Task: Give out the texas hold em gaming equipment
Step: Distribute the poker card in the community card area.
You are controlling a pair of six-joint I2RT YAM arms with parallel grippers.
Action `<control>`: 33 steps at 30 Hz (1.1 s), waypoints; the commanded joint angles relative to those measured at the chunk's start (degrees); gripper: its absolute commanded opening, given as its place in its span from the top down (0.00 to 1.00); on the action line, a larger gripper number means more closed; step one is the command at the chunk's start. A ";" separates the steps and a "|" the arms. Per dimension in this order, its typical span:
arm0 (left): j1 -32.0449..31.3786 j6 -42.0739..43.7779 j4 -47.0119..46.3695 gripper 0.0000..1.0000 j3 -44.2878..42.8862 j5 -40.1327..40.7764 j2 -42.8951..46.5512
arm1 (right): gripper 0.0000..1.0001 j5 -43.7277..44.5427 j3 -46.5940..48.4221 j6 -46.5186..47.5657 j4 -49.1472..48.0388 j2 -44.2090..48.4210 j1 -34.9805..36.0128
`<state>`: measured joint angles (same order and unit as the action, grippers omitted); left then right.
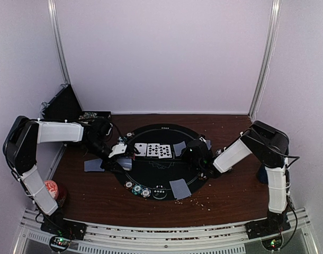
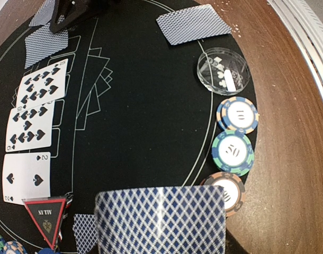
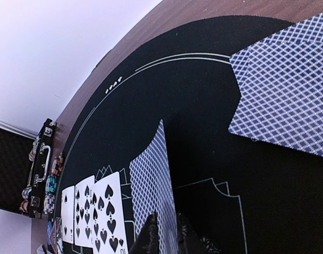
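Beside the 3 face-up spades (image 3: 92, 211), the 4th card (image 3: 153, 190) stands on edge, pinched in the right gripper (image 3: 169, 238), jaws near closed. My worry: released tilted, it flops onto the spades or flips. Left gripper (image 1: 120, 152) clamps the deck (image 2: 161, 222), narrow gap; slack = spill.

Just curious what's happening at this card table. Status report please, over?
Left gripper shut on blue-backed card deck. Right gripper pinching one blue-backed card over black round felt mat. Nothing visibly in the way.

Cards (image 2: 192, 24) backed in blue-white lattice; mat (image 2: 151, 116) black.
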<state>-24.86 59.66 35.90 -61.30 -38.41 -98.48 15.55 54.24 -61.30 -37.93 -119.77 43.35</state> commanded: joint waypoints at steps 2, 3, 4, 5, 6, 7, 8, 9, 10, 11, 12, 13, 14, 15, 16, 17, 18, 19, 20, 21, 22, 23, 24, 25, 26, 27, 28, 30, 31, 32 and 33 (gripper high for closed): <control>-0.38 0.34 -0.30 0.54 -0.75 -1.38 -0.36 | 0.88 -1.06 0.58 -0.14 0.05 -0.85 0.64; -0.36 0.37 -0.30 0.54 -0.76 -1.40 -0.36 | 0.88 -1.05 0.45 -0.07 -0.10 -0.77 0.68; -0.36 0.37 -0.30 0.54 -0.75 -1.40 -0.33 | 0.89 -0.97 0.29 -0.05 -0.13 -0.66 0.76; -0.36 0.37 -0.26 0.54 -0.76 -1.40 -0.31 | 0.89 -1.01 0.17 -0.04 -0.31 -0.71 0.77; -0.34 0.35 -0.30 0.54 -0.75 -1.38 -0.31 | 0.89 -1.10 -0.02 -0.13 -0.53 -0.62 0.79; -0.44 0.32 -0.26 0.54 -0.75 -1.40 -0.31 | 0.89 -1.39 -0.05 -0.13 -0.90 -0.64 0.81; -0.37 0.35 -0.30 0.53 -0.75 -1.40 -0.31 | 0.90 -1.71 -0.09 -0.26 -1.13 -0.77 0.81; -0.36 0.36 -0.30 0.54 -0.75 -1.32 -0.31 | 0.90 -2.12 -0.02 -0.31 -1.37 -0.88 0.77; -0.30 0.37 -0.30 0.54 -0.75 -1.34 -0.31 | 0.91 -2.49 -0.01 -0.50 -1.72 -1.09 0.79; -0.40 0.33 -0.30 0.53 -0.75 -1.32 -0.36 | 0.91 -2.88 -0.01 -0.63 -1.97 -1.27 0.84; -0.40 0.32 -0.30 0.54 -0.75 -1.31 -0.32 | 0.91 -3.22 -0.01 -0.75 -2.23 -1.38 0.82; -0.42 0.36 -0.30 0.53 -0.75 -1.31 -0.32 | 0.91 -3.39 -0.01 -0.87 -2.43 -1.43 0.84; -0.39 0.37 -0.30 0.53 -0.75 -1.31 -0.31 | 0.91 -3.49 -0.01 -0.98 -2.65 -1.51 0.86; -0.44 0.37 -0.30 0.53 -0.76 -1.31 -0.36 | 0.91 -3.59 -0.05 -1.01 -2.84 -1.52 0.98; -0.44 0.37 -0.30 0.53 -0.75 -1.31 -0.36 | 0.92 -3.66 0.03 -1.08 -2.85 -1.56 0.99; -0.35 0.39 -0.30 0.53 -0.75 -1.31 -0.44 | 0.92 -3.73 0.07 -1.08 -2.91 -1.65 1.07; -0.40 0.45 -0.28 0.53 -0.75 -1.27 -0.45 | 0.92 -3.81 0.03 -1.11 -3.19 -1.76 1.11; -0.42 0.39 -0.30 0.53 -0.75 -1.26 -0.41 | 0.92 -4.04 -0.03 -1.23 -3.31 -1.85 1.12; -0.38 0.45 -0.30 0.53 -0.75 -1.23 -0.42 | 0.92 -4.31 -0.20 -1.35 -3.81 -1.87 1.19; -0.40 0.45 -0.28 0.53 -0.75 -1.23 -0.40 | 0.92 -4.42 -0.45 -1.61 -4.28 -1.88 1.22; -0.42 0.46 -0.30 0.53 -0.75 -1.29 -0.39 | 0.92 -4.47 -0.79 -1.89 -4.86 -1.88 1.21; -0.40 0.41 -0.26 0.53 -0.72 -1.31 -0.32 | 0.93 -4.48 -0.99 -2.04 -5.25 -1.88 1.21; -0.38 0.40 -0.28 0.53 -0.75 -1.31 -0.32 | 0.94 -4.58 -1.05 -2.13 -5.37 -1.88 1.24; -0.34 0.42 -0.30 0.53 -0.75 -1.32 -0.31 | 0.94 -4.57 -1.08 -2.20 -5.46 -1.92 1.22; -0.38 0.41 -0.30 0.53 -0.75 -1.31 -0.36 | 0.94 -4.76 -1.07 -2.26 -5.53 -2.02 1.21; -0.36 0.34 -0.30 0.53 -0.69 -1.31 -0.33 | 0.95 -4.90 -1.04 -2.41 -5.69 -2.12 1.24; -0.37 0.37 -0.30 0.53 -0.74 -1.31 -0.31 | 0.96 -5.10 -0.98 -2.61 -5.95 -2.32 1.17; -0.39 0.39 -0.30 0.53 -0.69 -1.31 -0.31 | 0.98 -5.67 -0.96 -2.89 -6.57 -2.71 1.07; -0.37 0.40 -0.30 0.53 -0.68 -1.31 -0.31 | 0.99 -5.97 -0.85 -3.13 -6.94 -2.94 0.97; -0.43 0.45 -0.30 0.53 -0.72 -1.30 -0.32 | 0.99 -6.28 -0.81 -3.36 -7.31 -3.15 0.96; -0.35 0.44 -0.29 0.53 -0.68 -1.31 -0.31 | 0.99 -6.50 -0.80 -3.53 -7.56 -3.30 0.98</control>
<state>-24.88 59.66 35.90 -61.30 -38.41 -98.48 10.20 53.84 -63.64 -43.22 -121.62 44.29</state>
